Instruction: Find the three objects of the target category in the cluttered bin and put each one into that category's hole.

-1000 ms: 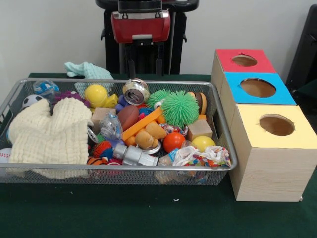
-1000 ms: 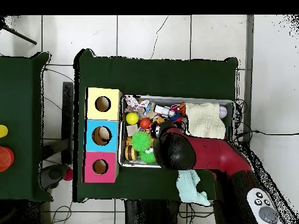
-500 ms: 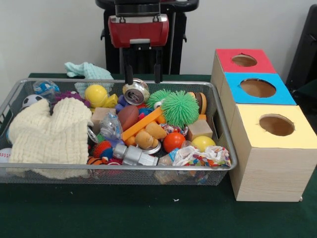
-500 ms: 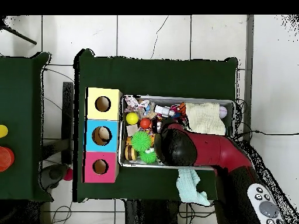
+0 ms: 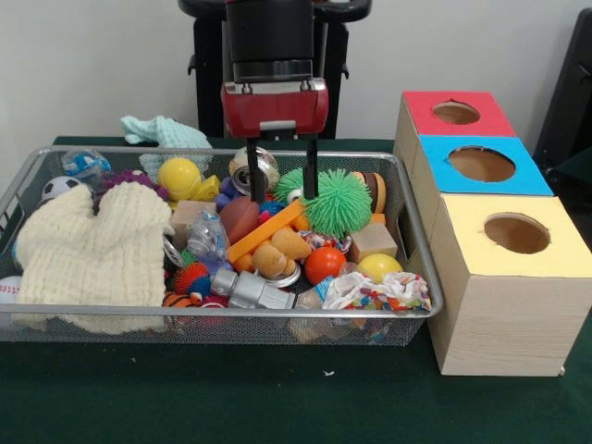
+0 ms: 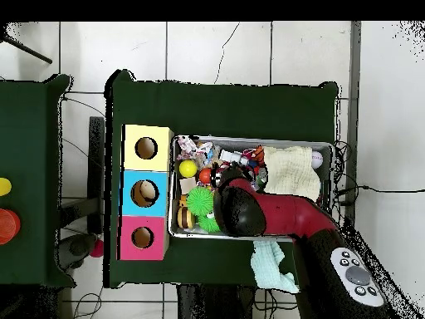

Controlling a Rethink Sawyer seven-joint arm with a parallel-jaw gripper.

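Front view shows our gripper [image 5: 282, 185] with its two fingers spread apart, held above the wire bin [image 5: 421, 277], holding nothing. We judge the dented silver can [image 5: 256, 166] the likely target: it lies just beside the finger on the picture's left, tilted, open end towards us. A green spiky ball [image 5: 335, 201] is near the other finger; an orange stick [image 5: 265, 231] lies below.

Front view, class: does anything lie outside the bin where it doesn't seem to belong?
Yes. A pale green cloth lies crumpled on the table behind the wire bin, apart from the clutter inside. The three boxes stand neatly in a row.
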